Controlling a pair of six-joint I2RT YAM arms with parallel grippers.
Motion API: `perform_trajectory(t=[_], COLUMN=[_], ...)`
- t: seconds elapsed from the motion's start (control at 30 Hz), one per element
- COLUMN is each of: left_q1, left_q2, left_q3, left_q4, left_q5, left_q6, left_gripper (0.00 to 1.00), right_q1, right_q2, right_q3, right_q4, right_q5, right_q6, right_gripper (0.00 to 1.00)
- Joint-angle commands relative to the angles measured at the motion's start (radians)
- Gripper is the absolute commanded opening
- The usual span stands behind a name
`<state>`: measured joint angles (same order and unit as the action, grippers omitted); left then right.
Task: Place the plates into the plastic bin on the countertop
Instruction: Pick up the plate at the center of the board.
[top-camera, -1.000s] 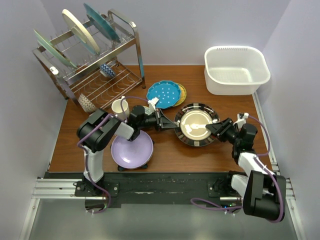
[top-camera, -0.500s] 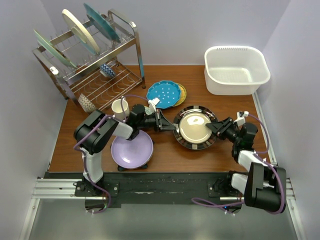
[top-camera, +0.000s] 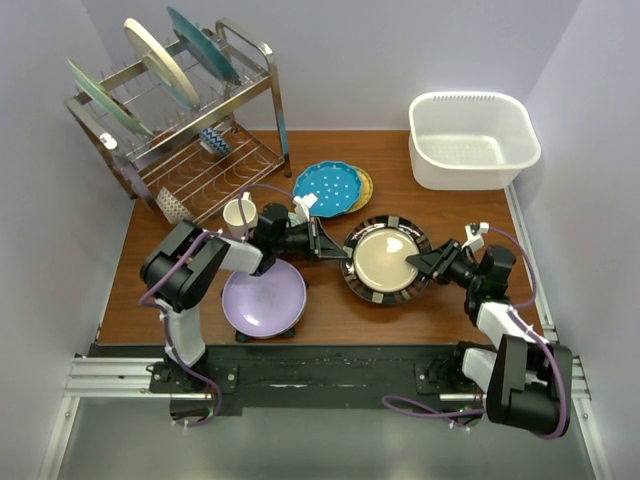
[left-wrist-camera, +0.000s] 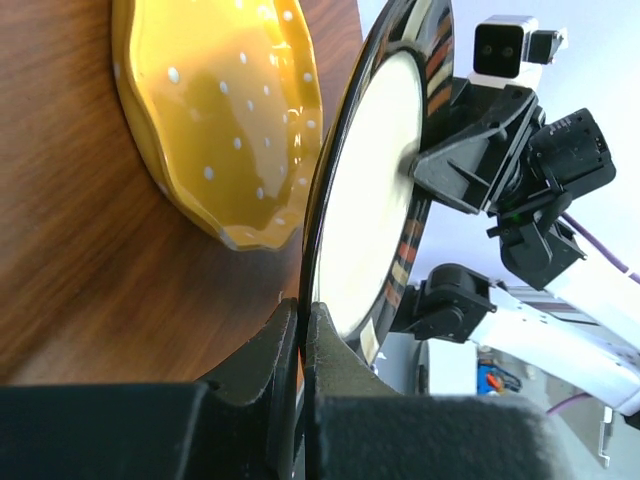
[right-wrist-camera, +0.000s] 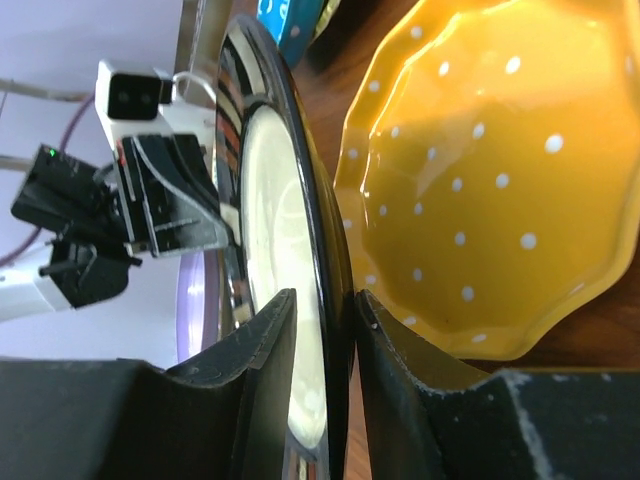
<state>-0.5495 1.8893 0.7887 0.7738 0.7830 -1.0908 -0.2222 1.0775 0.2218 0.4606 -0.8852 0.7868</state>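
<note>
A brown-rimmed beige plate (top-camera: 385, 262) hangs tilted just above the countertop (top-camera: 330, 312), mid-table. My left gripper (top-camera: 335, 250) is shut on its left rim; the left wrist view shows the fingers (left-wrist-camera: 302, 305) pinching the dark edge of the plate (left-wrist-camera: 375, 180). At the plate's right rim my right gripper (top-camera: 415, 265) is open. In the right wrist view its fingers (right-wrist-camera: 325, 295) straddle the plate (right-wrist-camera: 280, 200), with a gap on the upper side. Below lies an orange dotted scalloped plate (left-wrist-camera: 225, 110) (right-wrist-camera: 480, 180), hidden in the top view. The white plastic bin (top-camera: 470, 175) stands at the back right.
A lavender plate (top-camera: 263, 297) lies by the left arm. A blue dotted plate (top-camera: 328, 186) sits on a yellow-brown one (top-camera: 364, 184) behind the held plate. The wire rack (top-camera: 200, 150) at the back left holds three upright plates. A cream mug (top-camera: 240, 213) stands beside it.
The beige plate has shifted slightly left and toward the near edge. Both grippers moved with it, and the right gripper's fingers now reach further over its rim.
</note>
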Motion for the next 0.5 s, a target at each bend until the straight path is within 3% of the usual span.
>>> perform_trajectory(t=[0.0, 0.07, 0.3, 0.47], left_q1=[0.01, 0.01, 0.01, 0.013], left_q2=[-0.067, -0.064, -0.073, -0.087], left_q3=[0.078, 0.083, 0.129, 0.141], left_q4=[-0.001, -0.017, -0.12, -0.139], left_q5=[0.004, -0.001, -0.033, -0.047], left_q6=[0.058, 0.068, 0.129, 0.14], left_gripper=[0.0, 0.0, 0.0, 0.0], right_q1=[0.004, 0.004, 0.004, 0.004], right_q2=[-0.034, -0.039, -0.048, -0.053], right_q3=[-0.015, -0.015, -0.007, -0.012], right_q4=[-0.002, -0.016, -0.049, -0.036], right_q5=[-0.124, -0.13, -0.13, -0.139], right_q6=[-0.024, -0.031, -0.049, -0.043], right_gripper=[0.33, 0.31, 0.0, 0.0])
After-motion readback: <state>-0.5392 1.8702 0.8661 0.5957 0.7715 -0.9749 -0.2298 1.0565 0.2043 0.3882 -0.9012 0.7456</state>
